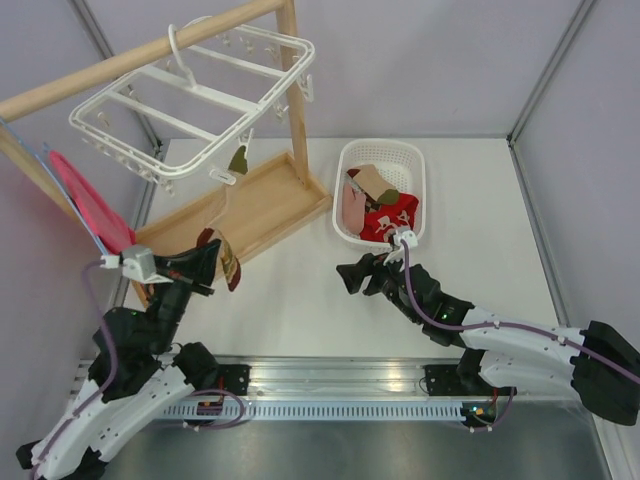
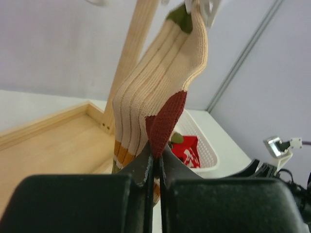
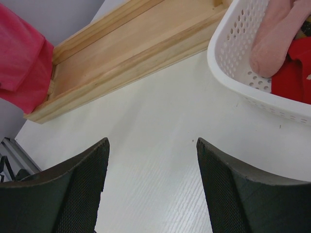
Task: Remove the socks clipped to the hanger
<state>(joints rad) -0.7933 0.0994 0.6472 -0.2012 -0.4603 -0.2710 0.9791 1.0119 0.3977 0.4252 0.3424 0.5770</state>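
The left gripper (image 2: 155,162) is pinched tight on the lower end of a cream ribbed sock (image 2: 160,73) with a red heel. The sock's olive tip is caught in a clip (image 2: 206,9) of the white hanger (image 1: 205,150), which hangs from the wooden rack (image 1: 255,205). The right gripper (image 3: 151,143) has its fingers spread wide and holds nothing, low over the table (image 1: 330,310) right of the rack. Just behind it, a basket (image 1: 385,143) holds a pink sock (image 3: 274,39) and a red sock (image 3: 296,73).
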